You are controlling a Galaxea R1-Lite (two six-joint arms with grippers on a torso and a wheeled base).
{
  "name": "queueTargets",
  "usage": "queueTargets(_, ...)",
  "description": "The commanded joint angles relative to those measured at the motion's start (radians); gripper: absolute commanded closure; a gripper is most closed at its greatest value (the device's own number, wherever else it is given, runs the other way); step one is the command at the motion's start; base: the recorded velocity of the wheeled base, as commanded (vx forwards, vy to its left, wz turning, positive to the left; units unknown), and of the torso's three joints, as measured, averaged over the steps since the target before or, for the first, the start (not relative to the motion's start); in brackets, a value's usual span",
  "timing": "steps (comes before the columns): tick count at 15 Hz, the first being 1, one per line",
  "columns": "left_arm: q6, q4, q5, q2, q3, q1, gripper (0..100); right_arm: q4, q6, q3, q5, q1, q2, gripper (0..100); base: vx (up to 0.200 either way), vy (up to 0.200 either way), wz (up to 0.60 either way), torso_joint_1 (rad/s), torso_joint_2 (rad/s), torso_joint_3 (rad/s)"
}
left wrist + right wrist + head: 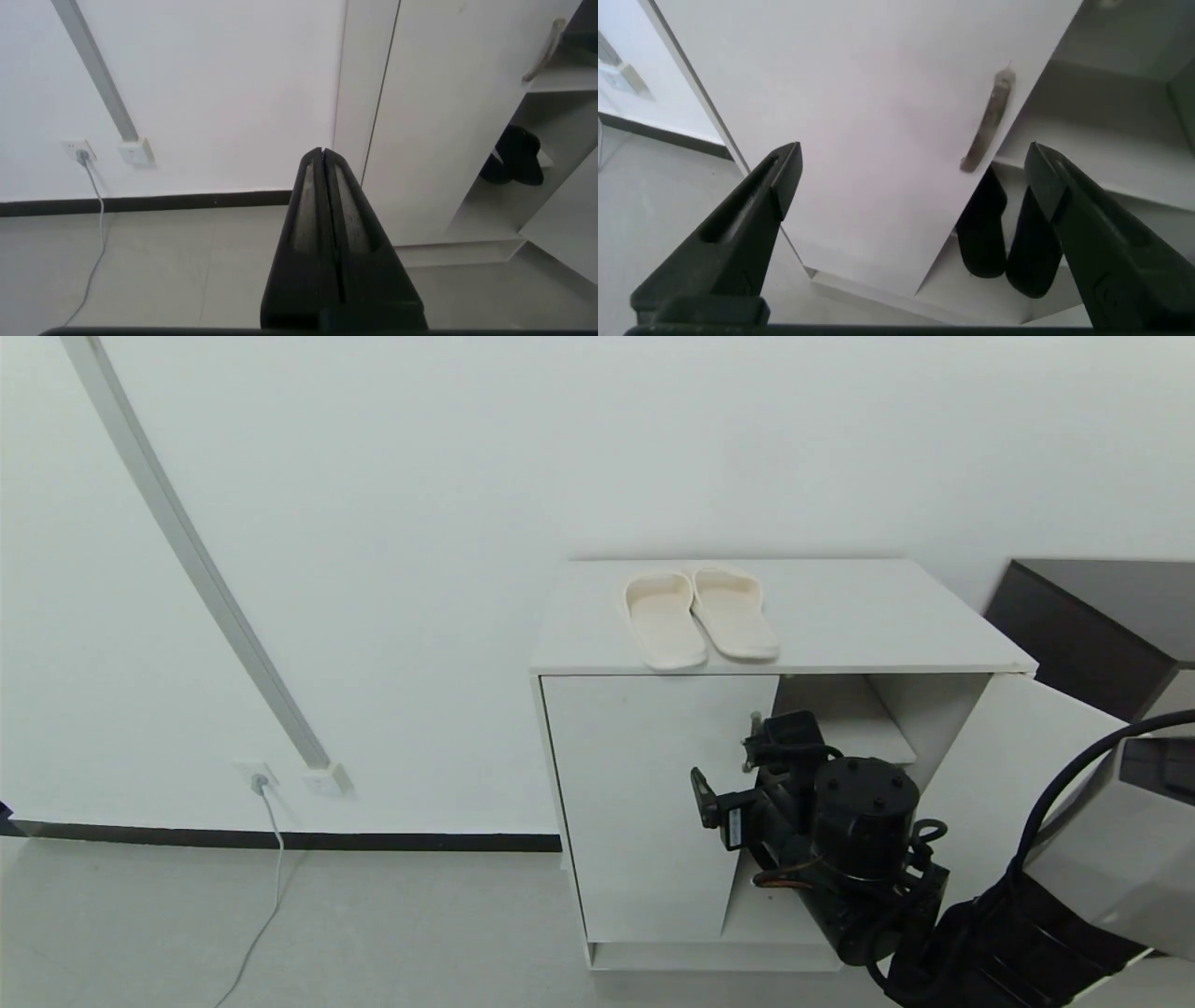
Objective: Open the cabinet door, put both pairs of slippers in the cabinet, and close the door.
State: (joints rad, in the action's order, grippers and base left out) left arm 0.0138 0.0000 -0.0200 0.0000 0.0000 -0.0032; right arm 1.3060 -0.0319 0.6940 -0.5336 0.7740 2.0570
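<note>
Starting on the left: the left gripper [322,163] is pressed fully together with nothing between its fingers. It hangs low, off to the side of the cabinet [868,616], with the wall socket [257,775] well away on its far side.

Ahead of that gripper and across, the closed door [644,803] covers the cabinet's left half. The white slippers [700,616] sit as a pair on the cabinet top. They are above and beyond the right gripper [912,163] and touch neither tool.

That right gripper is spread wide and carries nothing. It faces the closed door, with the door's handle [985,121] straight ahead between its fingers, near but not touching. Just past the handle and lower down, the black slippers [1004,233] stand inside on the bottom shelf. Farther right, the open door [1008,775] swings out beside the right arm.

Judging progress: the opening step looks done and one pair is stowed, so roughly halfway. The white pair has yet to be lifted off the top and set inside, and then the door has to be swung closed.

As for writing, no brand, label or print can be read anywhere. A small pale tag on the right arm is too small to make out.
</note>
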Motion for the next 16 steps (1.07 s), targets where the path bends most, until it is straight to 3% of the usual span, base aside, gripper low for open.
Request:
queueTargets(1,0.000,0.000,0.000,0.002,0.000,0.000,100,0.001,0.000,-0.001,0.000,0.001,0.003,0,0.000,0.000,0.00,0.237,-0.56,-0.320)
queueTargets(8,0.000,0.000,0.000,0.002,0.000,0.000,100,0.004,0.000,-0.008,0.000,0.002,0.018,0,0.000,0.000,0.00,0.255,-0.57,-0.317)
queueTargets(16,0.000,0.000,0.000,0.002,0.000,0.000,100,0.003,-0.005,-0.011,0.003,0.002,0.023,0,0.000,0.000,0.00,0.162,-0.35,-0.187)
